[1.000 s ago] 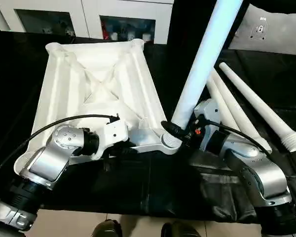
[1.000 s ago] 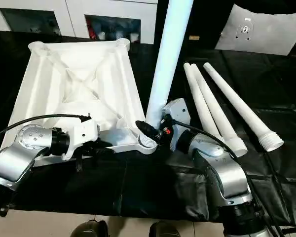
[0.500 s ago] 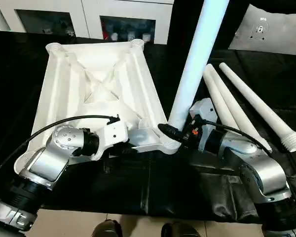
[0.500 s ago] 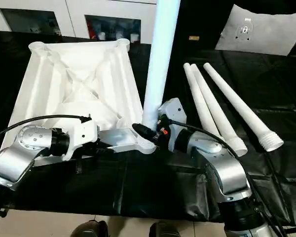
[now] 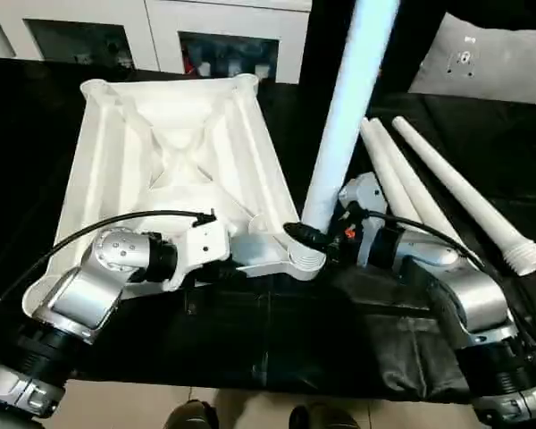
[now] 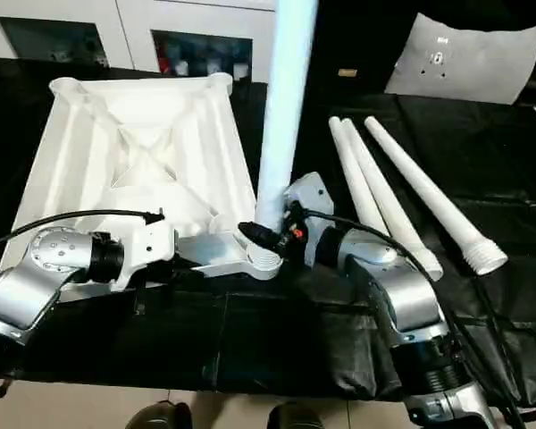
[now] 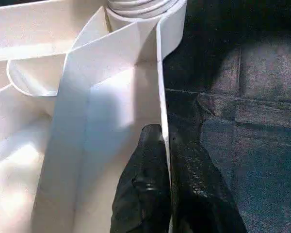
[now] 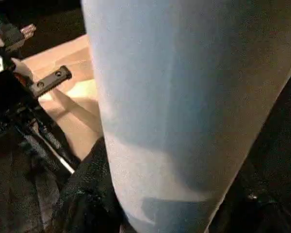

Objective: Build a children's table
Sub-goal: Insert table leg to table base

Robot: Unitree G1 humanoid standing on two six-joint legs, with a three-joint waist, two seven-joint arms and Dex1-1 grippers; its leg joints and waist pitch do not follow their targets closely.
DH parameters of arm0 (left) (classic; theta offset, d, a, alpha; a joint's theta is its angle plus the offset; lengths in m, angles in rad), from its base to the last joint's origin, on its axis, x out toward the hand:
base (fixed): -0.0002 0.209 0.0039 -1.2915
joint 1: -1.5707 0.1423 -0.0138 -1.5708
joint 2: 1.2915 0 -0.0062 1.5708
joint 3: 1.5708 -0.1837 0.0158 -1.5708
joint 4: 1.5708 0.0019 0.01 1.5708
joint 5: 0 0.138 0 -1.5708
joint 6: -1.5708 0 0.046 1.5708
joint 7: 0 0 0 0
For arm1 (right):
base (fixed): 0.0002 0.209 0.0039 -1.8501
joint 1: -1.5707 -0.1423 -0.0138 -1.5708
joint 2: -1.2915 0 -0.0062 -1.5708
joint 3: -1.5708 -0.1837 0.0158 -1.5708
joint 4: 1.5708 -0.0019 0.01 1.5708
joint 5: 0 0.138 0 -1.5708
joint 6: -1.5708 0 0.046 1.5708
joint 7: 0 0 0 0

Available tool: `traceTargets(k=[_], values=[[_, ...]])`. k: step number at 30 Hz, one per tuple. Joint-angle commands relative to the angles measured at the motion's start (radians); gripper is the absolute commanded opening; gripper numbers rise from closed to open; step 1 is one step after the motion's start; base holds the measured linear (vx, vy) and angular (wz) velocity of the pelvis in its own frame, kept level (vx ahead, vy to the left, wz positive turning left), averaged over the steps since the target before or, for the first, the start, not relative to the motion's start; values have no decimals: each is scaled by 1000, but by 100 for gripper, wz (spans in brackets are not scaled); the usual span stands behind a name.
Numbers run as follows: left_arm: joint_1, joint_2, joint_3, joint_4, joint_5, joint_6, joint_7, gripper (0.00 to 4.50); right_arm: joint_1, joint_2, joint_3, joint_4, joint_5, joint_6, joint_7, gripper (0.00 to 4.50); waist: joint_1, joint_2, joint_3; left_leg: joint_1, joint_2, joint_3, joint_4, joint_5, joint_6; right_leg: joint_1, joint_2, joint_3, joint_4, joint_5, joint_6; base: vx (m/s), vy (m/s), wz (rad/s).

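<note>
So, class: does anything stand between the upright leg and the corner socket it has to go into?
Nothing visible does. The leg, held by the right gripper, stands with its lower end at the near corner socket of the tabletop. The left gripper clamps the tabletop's rim.

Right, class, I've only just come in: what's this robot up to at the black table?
It is building a children's table. The white top lies underside up on the worktable. The left gripper is shut on the top's near rim, steadying it. The right gripper holds one leg upright, its foot at the near right corner socket. Three more legs lie to the right.
</note>
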Motion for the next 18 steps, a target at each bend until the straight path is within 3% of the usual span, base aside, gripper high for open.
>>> traceTargets(k=[1,7,8,11,12,13,18], values=[[7,-23,30,-9,-53,-29,-2,0,44,5,-8,75,6,29,-4,189,5,10,-74,17,66,-21,-64,-93,55,50,-83,47,-72,-24,-274,0,0,0],[13,-25,38,2,-60,-30,0,0,81,25,-46,121,27,-1,-18,189,7,11,-76,16,65,-22,-64,-98,56,51,-82,46,-73,-27,-274,0,0,0],[17,-20,35,5,-59,-28,-7,0,117,44,-70,145,35,-38,-25,189,9,18,-75,16,65,-23,-65,-99,56,50,-84,46,-74,-32,-272,0,0,0],[18,-19,35,8,-56,-28,-8,0,135,51,-77,154,36,-54,-27,189,8,17,-76,14,66,-24,-67,-108,57,50,-83,44,-74,-31,-271,0,0,0],[17,-19,35,13,-50,-29,-10,0,160,45,-57,155,11,-90,-20,189,9,24,-74,15,66,-24,-67,-123,54,47,-84,45,-78,-50,-269,0,0,0],[17,-19,35,13,-50,-29,-10,0,160,45,-57,155,11,-90,-20,189,8,21,-75,17,66,-23,-68,-132,52,47,-82,45,-80,-56,-266,0,0,0],[10,-14,28,28,-36,-42,-20,0,191,-18,72,151,-125,-183,-4,189,6,22,-70,17,65,-25,-74,-174,37,45,-81,45,-87,-132,-241,0,0,0]])
